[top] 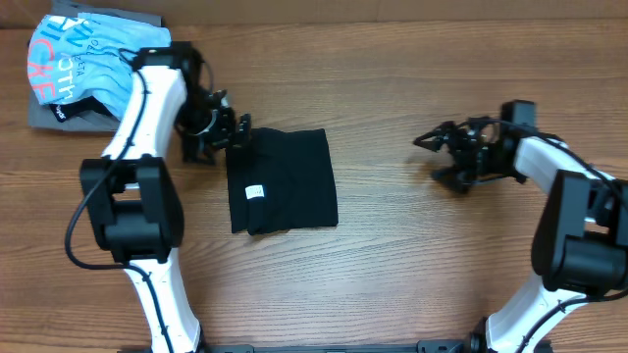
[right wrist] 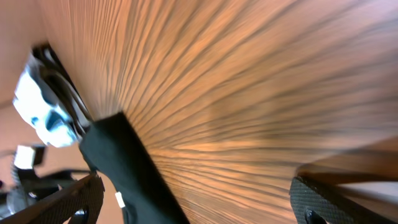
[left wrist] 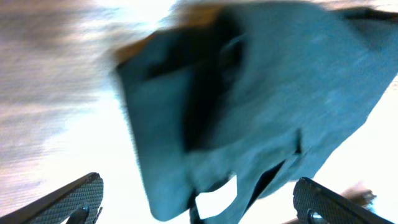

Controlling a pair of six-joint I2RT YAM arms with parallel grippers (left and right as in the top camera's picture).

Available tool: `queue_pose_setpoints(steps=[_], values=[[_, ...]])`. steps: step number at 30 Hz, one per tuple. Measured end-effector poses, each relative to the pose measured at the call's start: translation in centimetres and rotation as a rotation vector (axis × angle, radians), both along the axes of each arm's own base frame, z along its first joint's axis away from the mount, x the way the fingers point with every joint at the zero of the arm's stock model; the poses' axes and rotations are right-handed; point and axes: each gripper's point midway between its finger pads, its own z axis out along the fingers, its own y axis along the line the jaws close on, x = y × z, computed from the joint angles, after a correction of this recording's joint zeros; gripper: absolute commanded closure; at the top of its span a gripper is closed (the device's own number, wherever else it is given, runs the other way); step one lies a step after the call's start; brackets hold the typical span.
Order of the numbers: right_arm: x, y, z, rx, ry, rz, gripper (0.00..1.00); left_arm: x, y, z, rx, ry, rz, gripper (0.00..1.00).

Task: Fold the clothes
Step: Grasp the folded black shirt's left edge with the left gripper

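- Black T-shirt (top: 283,181): plain, soft fabric, folded into a compact, roughly rectangular packet, a little taller than wide in the overhead view.
- Pose: lies flat on the wooden worktop (top: 412,265), left of centre; outline slightly uneven, with layered folds showing along the lower edge.
- Small white label (top: 253,192): exposed on the top face, near the packet's left edge, below its middle.

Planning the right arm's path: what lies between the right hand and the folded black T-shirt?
Nothing: the overhead view shows only bare wooden table between the open right hand and the black T-shirt.
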Motion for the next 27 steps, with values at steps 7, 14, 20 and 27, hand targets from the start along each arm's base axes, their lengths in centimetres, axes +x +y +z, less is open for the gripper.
queue_pose_setpoints(steps=[7, 14, 20, 27], values=[[0.0, -4.1, 0.0, 0.003, 0.002, -0.101, 0.0, -1.3, 1.5, -1.1, -0.099, 0.031, 0.022, 0.0], [0.2, -5.2, -0.1, -0.045, -0.006, -0.121, 0.0, -3.4, -1.9, -4.1, -0.156, 0.057, -0.079, 0.0], [0.3, -5.6, -0.1, -0.077, -0.008, -0.125, 0.0, -3.3, -3.7, -5.5, -0.167, 0.014, -0.132, 0.0], [0.3, -5.7, -0.2, -0.081, -0.008, -0.126, 0.0, -3.3, -3.8, -5.7, -0.178, -0.021, -0.116, 0.0]])
